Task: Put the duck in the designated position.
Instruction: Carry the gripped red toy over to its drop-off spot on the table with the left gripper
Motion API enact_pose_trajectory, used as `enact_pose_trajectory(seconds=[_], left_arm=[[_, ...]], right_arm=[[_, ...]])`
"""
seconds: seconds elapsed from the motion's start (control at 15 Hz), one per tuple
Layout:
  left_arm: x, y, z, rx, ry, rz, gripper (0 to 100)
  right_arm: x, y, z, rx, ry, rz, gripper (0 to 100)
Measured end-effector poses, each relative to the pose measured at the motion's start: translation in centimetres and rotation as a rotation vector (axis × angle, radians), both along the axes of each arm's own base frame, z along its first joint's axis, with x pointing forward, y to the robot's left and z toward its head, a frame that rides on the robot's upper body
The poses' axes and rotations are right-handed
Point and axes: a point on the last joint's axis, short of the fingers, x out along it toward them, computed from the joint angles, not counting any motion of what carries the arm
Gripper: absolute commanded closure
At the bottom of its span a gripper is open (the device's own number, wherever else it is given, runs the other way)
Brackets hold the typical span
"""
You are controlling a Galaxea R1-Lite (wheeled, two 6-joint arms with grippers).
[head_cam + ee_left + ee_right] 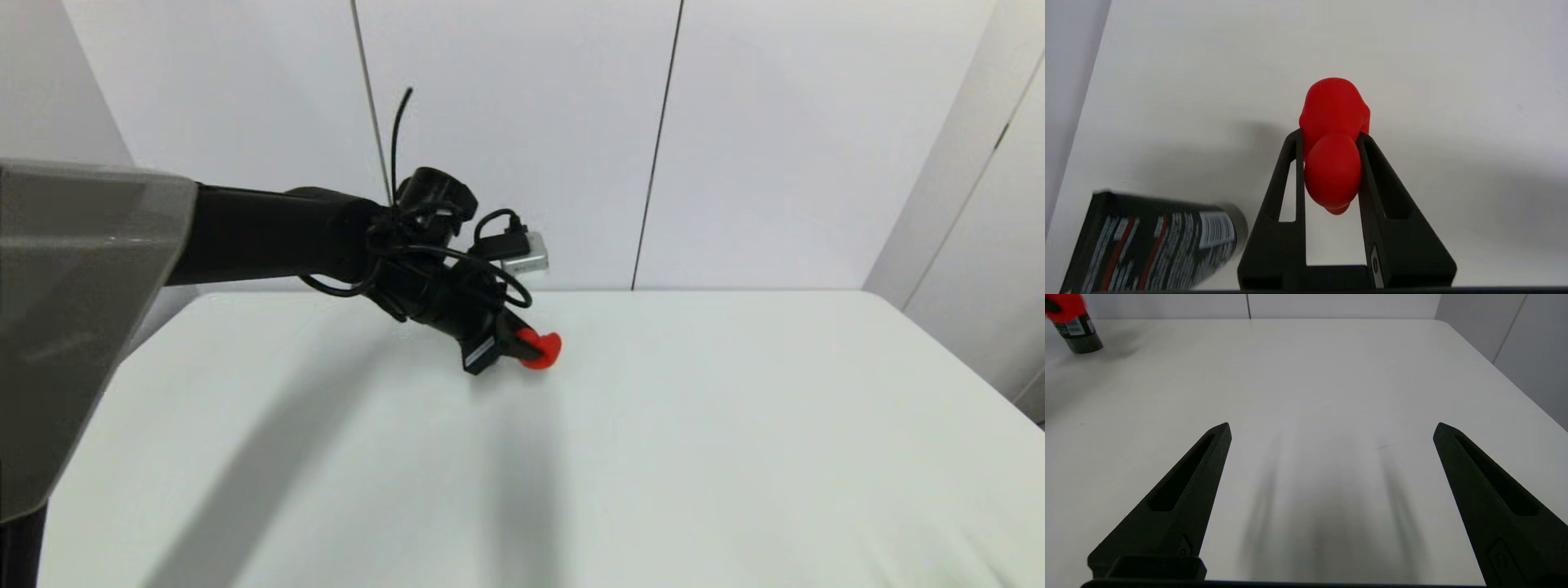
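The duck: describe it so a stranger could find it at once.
On the white table, follow the black arm reaching in from the robot's left to the left gripper. Its fingers clamp the duck, small, bright red and rounded, unlike the taller black labelled tube nearby.

duck (1333, 163): smooth, matt red, rubbery-looking skin, pinched between the left gripper's (1331, 136) fingers.
left fingers (1392, 212): matt black plastic, finely grained.
right fingers (1184, 490): same matt black grained plastic, spread wide apart on the right gripper (1331, 428).
tube (1155, 241): black with printed label, slight sheen, just beside the left fingers; probably plastic, but blurred.
table (694, 457): smooth white top, faint satin sheen.
left arm (277, 237): black casing, dull gloss.
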Motion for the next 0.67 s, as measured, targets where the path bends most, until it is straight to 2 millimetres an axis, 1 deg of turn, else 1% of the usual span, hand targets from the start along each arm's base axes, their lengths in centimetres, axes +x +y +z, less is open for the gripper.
enact_pose_trajectory(seconds=[0.13, 0.27, 0.47, 0.67], left_arm=[[0.9, -1.6, -1.2, -0.010, 0.010, 0.076, 100], [1.7, -2.8, -2.0, -0.023, 0.014, 0.104, 100], [2.5, -3.6, -3.3, 0.020, -0.003, 0.155, 100], [2.8, -3.8, -4.4, 0.051, -0.002, 0.178, 100]], right_arm=[[0.0, 0.0, 0.0, 0.000, 0.000, 0.000, 0], [0.0, 0.0, 0.0, 0.000, 0.000, 0.000, 0], [0.0, 0.0, 0.0, -0.001, 0.000, 0.000, 0], [0.0, 0.0, 0.0, 0.000, 0.000, 0.000, 0]])
